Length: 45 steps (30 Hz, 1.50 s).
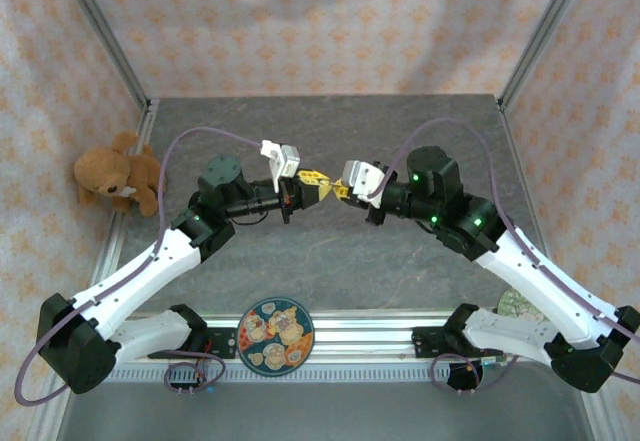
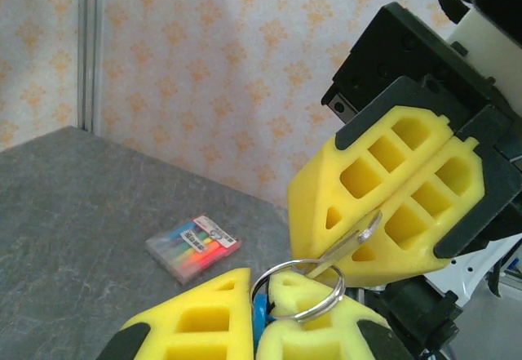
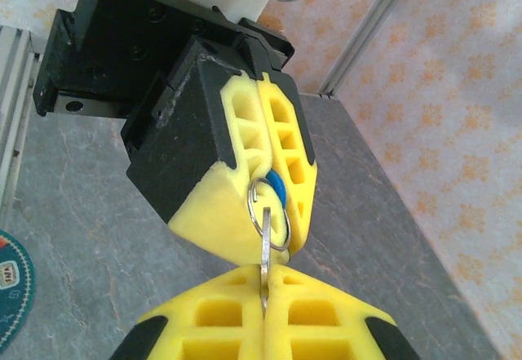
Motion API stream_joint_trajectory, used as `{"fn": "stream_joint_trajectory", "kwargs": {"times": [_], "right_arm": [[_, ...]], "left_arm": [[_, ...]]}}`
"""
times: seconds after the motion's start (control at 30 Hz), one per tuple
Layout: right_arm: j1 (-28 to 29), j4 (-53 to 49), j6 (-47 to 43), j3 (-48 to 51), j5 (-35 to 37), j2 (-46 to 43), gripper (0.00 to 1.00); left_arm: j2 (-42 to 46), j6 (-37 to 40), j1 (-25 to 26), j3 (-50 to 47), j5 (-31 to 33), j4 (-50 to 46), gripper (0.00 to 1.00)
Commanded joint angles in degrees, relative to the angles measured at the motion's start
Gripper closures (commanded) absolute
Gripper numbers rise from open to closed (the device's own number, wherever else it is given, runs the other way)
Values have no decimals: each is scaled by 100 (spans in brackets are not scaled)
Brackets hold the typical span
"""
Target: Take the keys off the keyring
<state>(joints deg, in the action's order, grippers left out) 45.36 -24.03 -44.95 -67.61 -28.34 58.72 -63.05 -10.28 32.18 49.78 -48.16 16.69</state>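
Note:
Above the middle of the table my two grippers meet tip to tip. In the left wrist view, my left gripper is shut on the blue tag of the keyring, whose metal ring stands out over one yellow finger. A thin pale key hangs on that ring and runs up between the right gripper's shut fingers. The right wrist view has my right gripper shut on the key, with the ring and blue tag held by the left fingers. From above, the left gripper and right gripper almost touch.
A brown teddy bear sits at the left wall. A patterned round plate lies at the near edge between the arm bases. A pack of coloured markers lies on the grey table towards the right wall. Patterned walls close in three sides.

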Motion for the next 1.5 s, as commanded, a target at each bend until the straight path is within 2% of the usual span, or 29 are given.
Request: {"fn": "stream_joint_trajectory", "kwargs": {"times": [0.0, 0.33, 0.7, 1.2, 1.47], "right_arm": [[419, -1193, -450, -289, -474, -85, 100], [1036, -1842, -934, -818, -189, 322, 100], [1368, -2484, -1074, -1294, -570, 614, 100], [2123, -2588, -1304, -1510, -113, 1031, 100], [2314, -2519, -1385, -1579, -182, 1210, 100]], "left_arm": [[-56, -220, -531, 264, 1082, 135, 100], [-41, -242, -558, 270, 993, 63, 100], [-102, -315, -653, 340, 711, 28, 100], [-164, -271, -661, 477, 435, -203, 100], [-190, -274, -662, 515, 281, -270, 100]]}}
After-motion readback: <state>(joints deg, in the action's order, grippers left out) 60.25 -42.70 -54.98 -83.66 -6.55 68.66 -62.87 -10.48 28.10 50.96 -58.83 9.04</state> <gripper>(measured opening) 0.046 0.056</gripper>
